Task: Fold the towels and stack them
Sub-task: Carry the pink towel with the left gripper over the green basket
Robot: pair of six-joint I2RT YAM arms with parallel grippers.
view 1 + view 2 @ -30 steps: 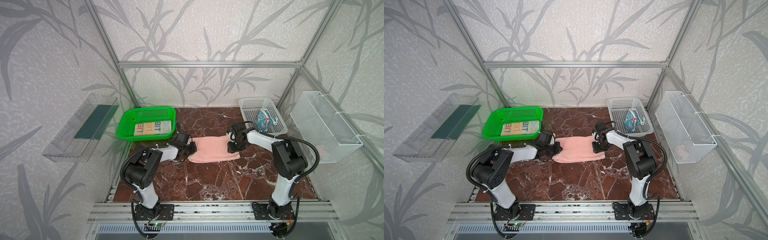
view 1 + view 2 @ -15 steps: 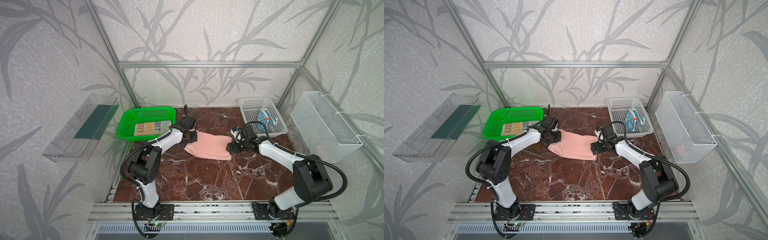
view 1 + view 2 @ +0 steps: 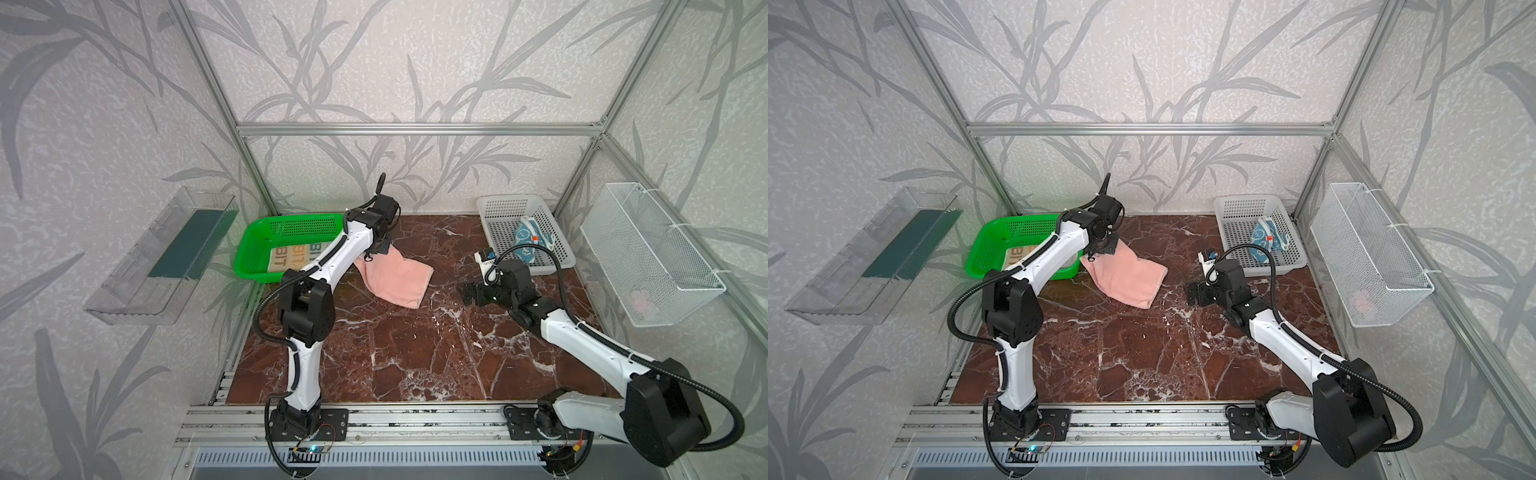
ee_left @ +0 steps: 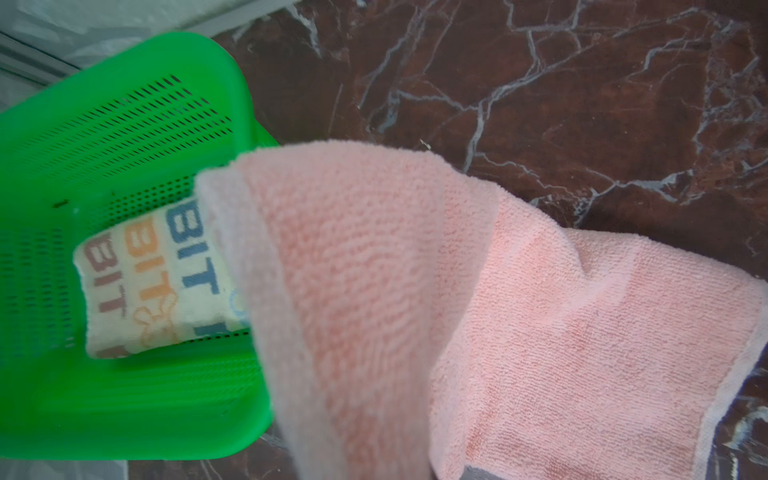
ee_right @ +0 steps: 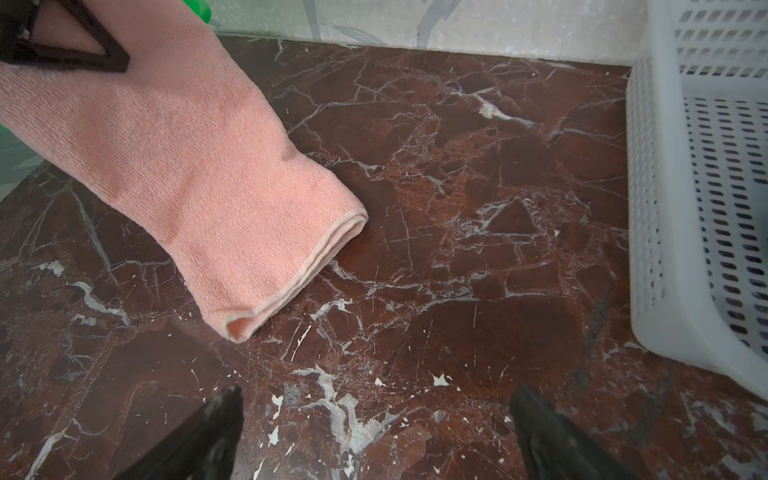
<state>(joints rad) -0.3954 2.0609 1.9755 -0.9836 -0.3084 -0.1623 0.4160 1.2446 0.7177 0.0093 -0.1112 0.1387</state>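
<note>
Red-brown marble tabletop (image 3: 415, 357), mid-frame: right gripper (image 3: 470, 294) just let go, jaws wide, so the folded pink terry towel (image 3: 395, 276) trails from the left gripper (image 3: 377, 251) clamped on its corner, probably headed for the green plastic basket (image 3: 253, 253) at left.

**Legible Markings: One Word Found, on One Towel**

Finding 1. The cream towel (image 4: 137, 291) lying in the green basket (image 4: 104, 124) bears the word "BIT" in block capitals. The left wrist view shows it three times in adjacent rows: once in blue, once in orange, once in dull red-brown. Further blue lettering beside these rows is cut off by the pink towel (image 4: 415, 291) and cannot be read.

Finding 2. Left of centre in both top views, "BIT" can again be made out on the same towel (image 3: 297, 254), smaller and partly hidden by the left arm (image 3: 332, 257).

Finding 3. A small white tag (image 3: 483, 259) on the right arm (image 3: 582, 332), right of centre, carries print too small to read.
</note>
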